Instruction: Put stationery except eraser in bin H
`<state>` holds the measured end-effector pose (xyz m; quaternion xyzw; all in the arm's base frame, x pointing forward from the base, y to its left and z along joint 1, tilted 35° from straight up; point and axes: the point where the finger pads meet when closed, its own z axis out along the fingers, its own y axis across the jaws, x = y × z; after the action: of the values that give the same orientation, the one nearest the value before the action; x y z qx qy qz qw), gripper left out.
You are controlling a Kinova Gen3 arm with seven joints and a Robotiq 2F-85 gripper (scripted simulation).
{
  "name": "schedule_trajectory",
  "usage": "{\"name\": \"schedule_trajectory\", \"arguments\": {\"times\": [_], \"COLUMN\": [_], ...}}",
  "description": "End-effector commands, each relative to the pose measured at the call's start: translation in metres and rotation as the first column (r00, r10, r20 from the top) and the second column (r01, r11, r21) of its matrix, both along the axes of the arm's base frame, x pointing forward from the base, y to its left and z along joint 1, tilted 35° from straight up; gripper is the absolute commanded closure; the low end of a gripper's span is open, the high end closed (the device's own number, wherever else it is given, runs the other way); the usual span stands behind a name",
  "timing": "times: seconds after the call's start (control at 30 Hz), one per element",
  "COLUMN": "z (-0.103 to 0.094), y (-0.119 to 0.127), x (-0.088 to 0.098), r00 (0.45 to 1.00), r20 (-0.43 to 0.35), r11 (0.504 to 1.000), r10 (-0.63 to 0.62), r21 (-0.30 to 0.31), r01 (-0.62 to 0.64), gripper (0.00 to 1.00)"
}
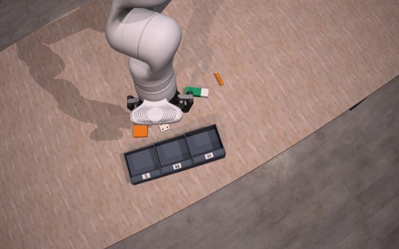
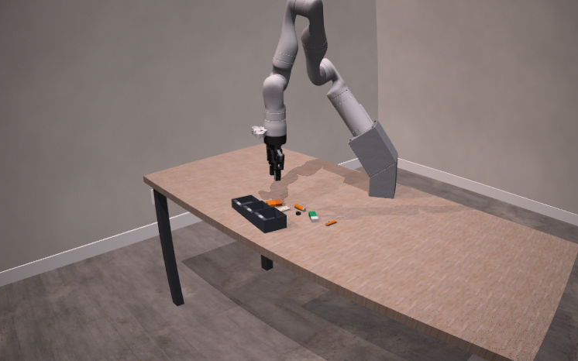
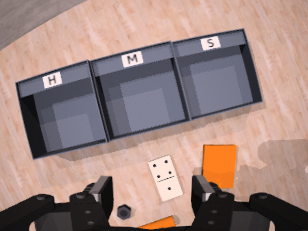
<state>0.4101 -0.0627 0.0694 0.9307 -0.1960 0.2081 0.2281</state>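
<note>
Stationery lay scattered on the bench (image 1: 288, 92) behind the row of three bins (image 1: 175, 153): orange pad (image 1: 140, 130) and domino (image 1: 164, 127) just behind the S and M bins, green-and-white eraser (image 1: 197, 91) and orange marker (image 1: 219, 78) farther back beyond bin H (image 1: 205, 142). Hovered above the domino with hand (image 3: 154, 195) half apart, gripping nothing.
</note>
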Motion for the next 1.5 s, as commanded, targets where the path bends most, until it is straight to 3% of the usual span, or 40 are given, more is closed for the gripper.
{"name": "schedule_trajectory", "arguments": {"times": [0.0,0.3,0.4,0.93,1.47], "z": [-0.004,-0.03,-0.028,-0.032,-0.031], "y": [-0.023,-0.088,-0.096,-0.093,-0.09], "x": [-0.006,-0.033,-0.037,-0.043,-0.034], "r00": [1.0,1.0,1.0,1.0,1.0], "r20": [0.022,0.022,0.022,0.022,0.022], "r11": [0.999,0.999,0.999,0.999,0.999], "r10": [-0.02,-0.02,-0.02,-0.02,-0.02], "r21": [0.033,0.033,0.033,0.033,0.033], "r01": [0.019,0.019,0.019,0.019,0.019], "gripper": [0.45,0.45,0.45,0.45,0.45]}}
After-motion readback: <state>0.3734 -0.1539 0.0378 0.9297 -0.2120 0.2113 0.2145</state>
